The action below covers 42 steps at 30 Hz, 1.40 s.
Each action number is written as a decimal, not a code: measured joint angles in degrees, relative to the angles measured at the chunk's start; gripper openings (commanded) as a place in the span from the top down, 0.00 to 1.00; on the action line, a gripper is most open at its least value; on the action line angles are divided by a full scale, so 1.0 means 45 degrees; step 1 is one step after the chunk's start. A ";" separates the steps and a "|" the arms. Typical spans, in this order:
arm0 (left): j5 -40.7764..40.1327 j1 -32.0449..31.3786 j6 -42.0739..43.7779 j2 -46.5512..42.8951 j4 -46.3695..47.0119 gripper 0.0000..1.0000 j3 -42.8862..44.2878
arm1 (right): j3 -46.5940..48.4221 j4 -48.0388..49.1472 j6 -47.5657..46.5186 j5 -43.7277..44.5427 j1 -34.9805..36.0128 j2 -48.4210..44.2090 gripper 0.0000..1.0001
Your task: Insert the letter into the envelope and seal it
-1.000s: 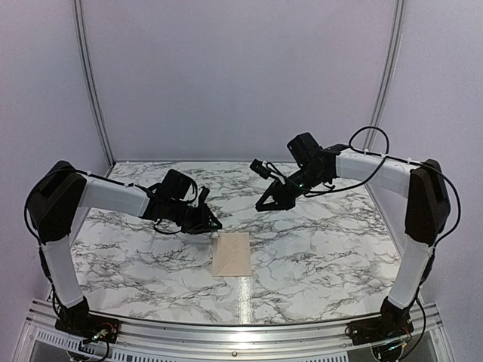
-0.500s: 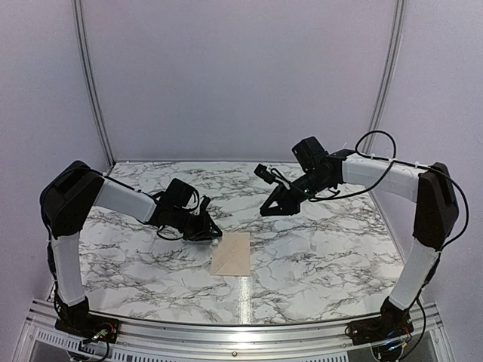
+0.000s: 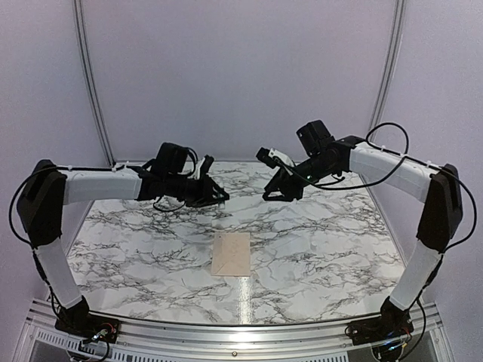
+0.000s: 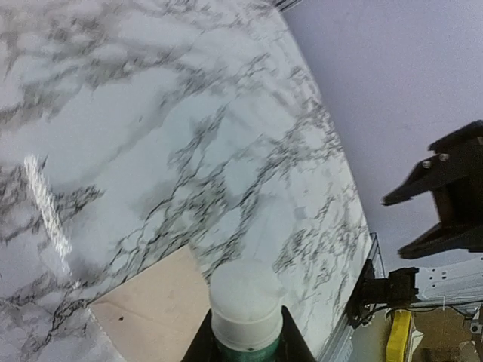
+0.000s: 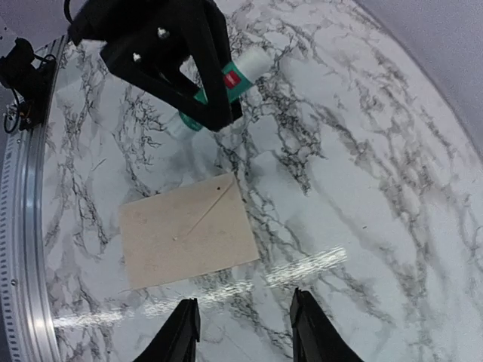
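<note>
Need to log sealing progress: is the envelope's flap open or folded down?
Folded down: the envelope lies as a flat rectangle, flap creases visible on its face. Glued, cannot tell.

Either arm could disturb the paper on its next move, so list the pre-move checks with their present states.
1. Glue stick gripped firmly in the left gripper: ok.
2. Right gripper open and empty: ok.
3. Envelope lying flat on the table, with both grippers raised clear of it: ok.
4. Envelope folded shut: ok. Whether it is actually glued: cannot tell.
5. Letter inside the envelope: cannot tell. No loose sheet shows in any view.
</note>
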 measured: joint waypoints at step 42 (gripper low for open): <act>-0.0733 -0.2798 0.1462 -0.3925 0.7888 1.00 -0.1389 | 0.0403 0.3041 0.3750 -0.7125 0.1190 -0.0918 0.31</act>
